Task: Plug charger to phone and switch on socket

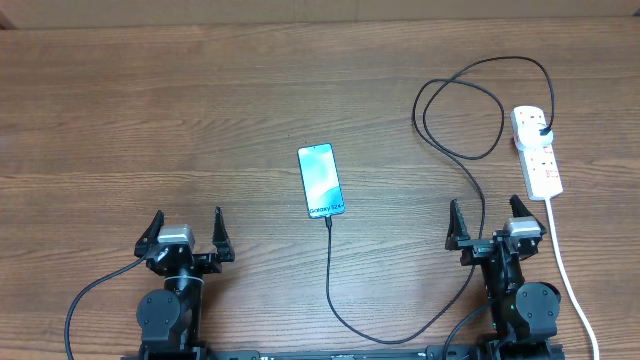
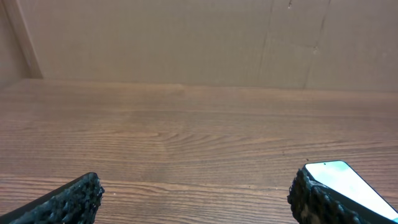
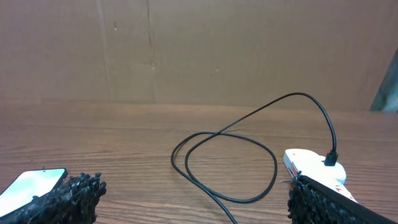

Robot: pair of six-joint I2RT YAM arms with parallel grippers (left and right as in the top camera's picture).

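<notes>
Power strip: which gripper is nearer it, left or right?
Right. The right gripper sits close beside the power strip; the left gripper lies far off, beyond the phone.

The table (image 1: 200, 120) is brown wood with fine grain. The phone (image 1: 320, 180) shows a pale blue-and-white screen, with dark edges. The charger (image 1: 328, 260) is black; the socket (image 1: 537, 152) is white, with what look like small red marks, and its cord (image 1: 557, 243) is white too.
</notes>
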